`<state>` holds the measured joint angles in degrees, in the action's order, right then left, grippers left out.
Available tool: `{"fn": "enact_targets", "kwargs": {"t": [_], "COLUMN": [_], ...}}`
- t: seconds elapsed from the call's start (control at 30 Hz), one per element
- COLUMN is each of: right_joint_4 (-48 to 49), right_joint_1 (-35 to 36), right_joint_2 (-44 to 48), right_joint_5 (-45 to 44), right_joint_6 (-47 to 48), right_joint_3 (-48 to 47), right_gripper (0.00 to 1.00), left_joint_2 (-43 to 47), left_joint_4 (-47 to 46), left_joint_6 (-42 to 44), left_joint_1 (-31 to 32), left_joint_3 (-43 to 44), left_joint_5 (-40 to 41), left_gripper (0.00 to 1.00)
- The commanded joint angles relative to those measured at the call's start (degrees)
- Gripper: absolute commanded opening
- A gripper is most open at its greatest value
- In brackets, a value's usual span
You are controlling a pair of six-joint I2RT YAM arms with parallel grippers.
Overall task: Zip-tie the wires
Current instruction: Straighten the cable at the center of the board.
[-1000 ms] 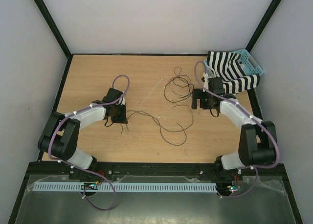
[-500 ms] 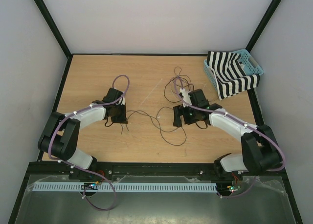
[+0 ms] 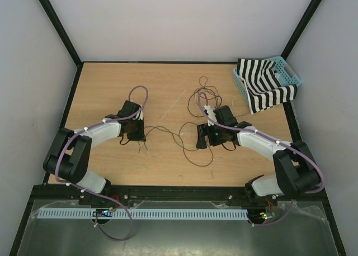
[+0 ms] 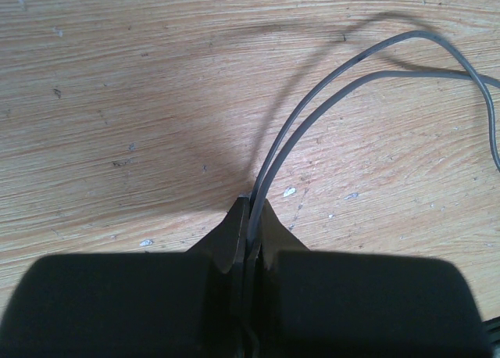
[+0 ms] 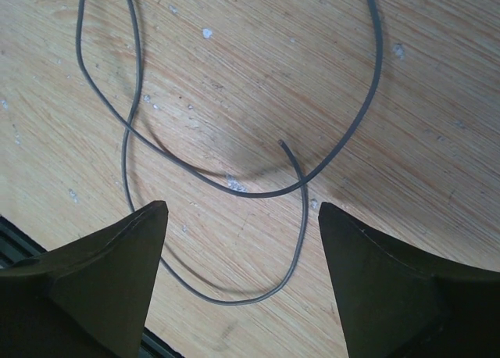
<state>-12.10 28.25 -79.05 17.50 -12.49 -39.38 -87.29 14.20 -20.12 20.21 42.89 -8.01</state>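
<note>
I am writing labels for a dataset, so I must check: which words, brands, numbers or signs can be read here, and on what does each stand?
None: no text can be read in any view. The table, the blue basket, the striped cloth, the wires and the white slotted strip show no words, numbers or signs.

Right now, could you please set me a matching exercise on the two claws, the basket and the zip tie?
Things:
1. left claw
2. right claw
3. basket
4. zip tie

States or colours:
A. open, holding nothing
B. whitish
C. shut on wires
D. light blue

Pairs: 1-C; 2-A; 3-D; 4-B
</note>
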Motion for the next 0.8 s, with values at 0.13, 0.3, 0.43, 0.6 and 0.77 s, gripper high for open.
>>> {"fn": "enact_targets", "kwargs": {"t": [0.13, 0.3, 0.43, 0.6, 0.77], "right_joint_4": [0.56, 1.70, 2.99, 4.98, 4.98], "right_joint_1": [2.46, 4.04, 6.28, 8.54, 9.06], "right_joint_2": [3.40, 2.00, -1.21, -5.12, -5.68], "right_joint_5": [3.51, 3.58, 2.75, 0.99, -1.67], "right_joint_6": [-1.35, -1.75, -2.03, -2.91, -3.50], "right_joint_3": [-1.13, -2.91, -4.08, -5.11, -4.06], "right_gripper": [0.87, 0.87, 0.87, 0.87, 0.88], "left_joint_2": [-1.57, -1.22, -0.96, -0.85, -0.31], "left_joint_4": [5.02, 4.97, 5.04, 4.92, 5.05], "left_joint_6": [1.32, 1.22, 1.28, 1.20, 1.18], "left_joint_1": [-0.20, -0.06, 0.09, 0.27, 0.33], "left_joint_3": [-1.50, -1.59, -1.63, -1.67, -1.75], "left_joint_5": [1.68, 1.67, 1.63, 1.75, 1.70], "left_gripper": [0.00, 0.00, 0.00, 0.00, 0.00]}}
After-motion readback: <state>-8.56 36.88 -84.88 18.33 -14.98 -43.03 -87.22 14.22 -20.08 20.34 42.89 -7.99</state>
